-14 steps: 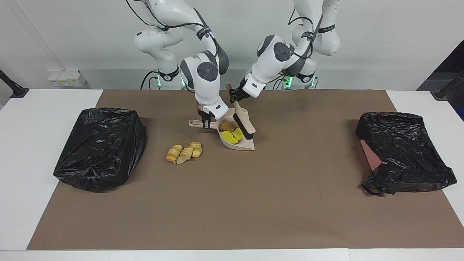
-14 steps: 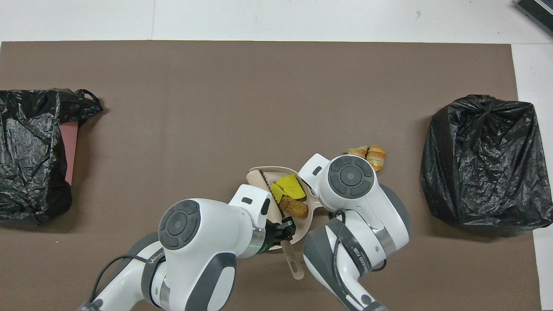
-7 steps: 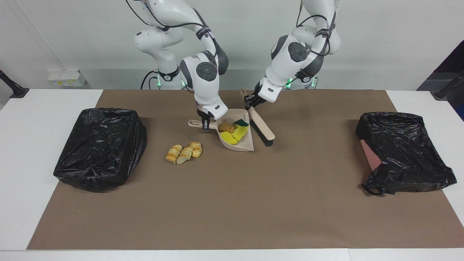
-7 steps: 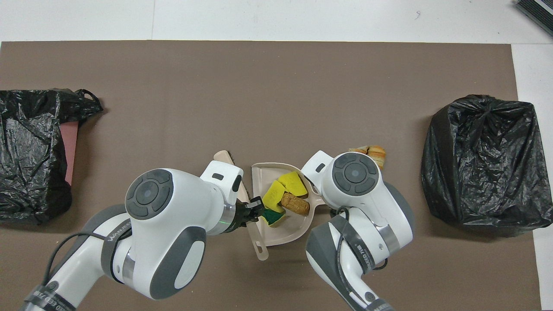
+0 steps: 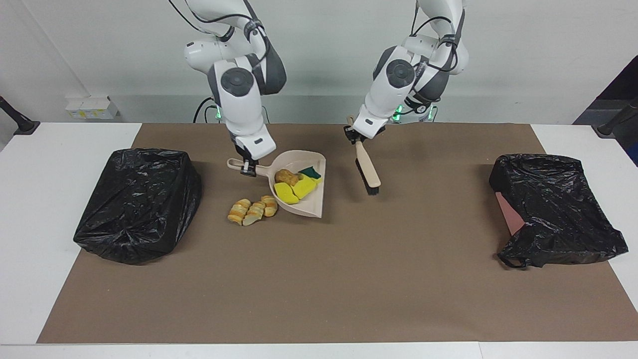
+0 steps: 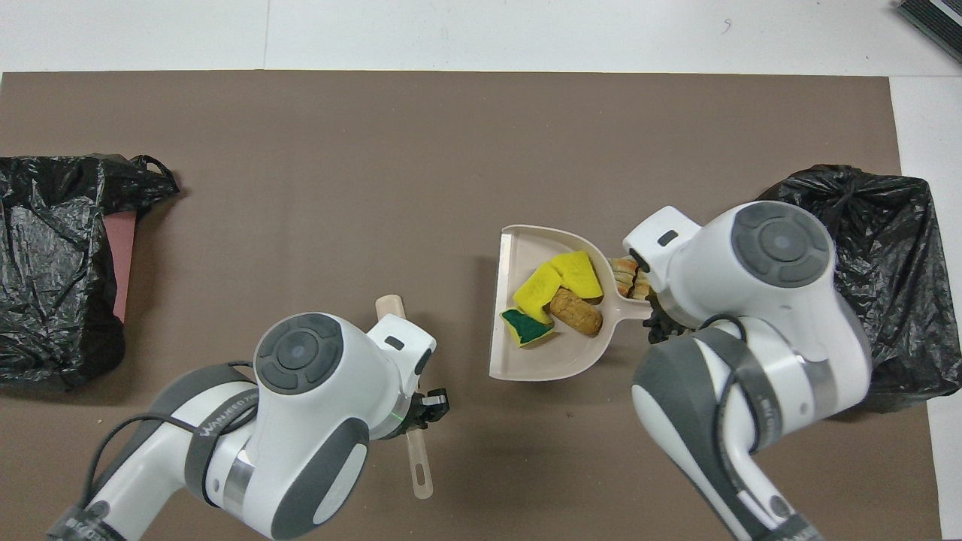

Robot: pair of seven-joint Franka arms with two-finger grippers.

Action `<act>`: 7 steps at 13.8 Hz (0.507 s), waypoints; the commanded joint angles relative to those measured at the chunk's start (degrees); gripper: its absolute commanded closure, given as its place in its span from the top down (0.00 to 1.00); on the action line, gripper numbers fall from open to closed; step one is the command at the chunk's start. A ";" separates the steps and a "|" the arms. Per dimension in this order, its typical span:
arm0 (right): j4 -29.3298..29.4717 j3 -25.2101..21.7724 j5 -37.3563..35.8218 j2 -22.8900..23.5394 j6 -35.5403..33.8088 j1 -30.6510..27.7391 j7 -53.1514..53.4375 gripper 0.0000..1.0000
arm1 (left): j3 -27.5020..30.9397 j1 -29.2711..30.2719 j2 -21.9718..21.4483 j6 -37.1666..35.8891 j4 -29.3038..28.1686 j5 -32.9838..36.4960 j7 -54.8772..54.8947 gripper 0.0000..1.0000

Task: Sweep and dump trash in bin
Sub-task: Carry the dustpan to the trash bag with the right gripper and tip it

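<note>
1. The trash is split. Two yellow sponge chunks (image 5: 294,191), a green-backed one (image 5: 311,172) and a brown lump (image 5: 286,176) sit in the dustpan (image 5: 311,203); the bread pieces (image 5: 252,210) lie on the mat just beside the dustpan, toward the right arm's end.
2. My right gripper (image 5: 246,169) is clamped on the dustpan's handle, which I judge lets me carry the load level so nothing rolls out.
3. My left gripper (image 5: 357,136) is closed on the brush (image 5: 367,172) handle, bristles hanging down, apart from the dustpan toward the left arm's end, out of the dustpan's way.
4. The bin (image 5: 139,203) draped in black bag stands past the bread from the dustpan, at the right arm's end; I take it as the dumping spot.
5. Another black bag (image 5: 556,208) lies well away from the dustpan, at the left arm's end.
</note>
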 commanded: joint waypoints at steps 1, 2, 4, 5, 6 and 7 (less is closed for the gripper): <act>5.02 0.16 1.25 -2.13 -5.61 -6.42 -2.50 0.00 | -0.07 -5.89 -1.88 5.11 -5.66 1.10 -4.23 0.00; 6.43 0.08 1.25 -2.57 -6.50 -9.14 -2.68 0.00 | -0.08 -7.58 -1.88 9.41 -7.69 1.10 -7.30 0.00; 7.49 -0.36 1.16 -3.10 -6.68 -14.32 -4.95 0.00 | -0.16 -8.73 -1.88 12.25 -9.98 1.10 -7.78 0.00; 8.28 -0.54 1.07 -3.02 -6.68 -17.40 -7.75 0.00 | -0.08 -8.74 -1.88 12.17 -10.17 1.10 -7.69 0.00; 8.81 -0.63 0.81 -2.84 -6.68 -20.56 -10.21 0.00 | -0.08 -8.48 -1.71 12.09 -10.00 1.10 -7.60 0.00; 9.51 -0.63 0.02 -2.66 -6.68 -23.20 -11.80 0.00 | -0.08 -8.04 -1.44 12.26 -9.82 1.10 -7.51 0.00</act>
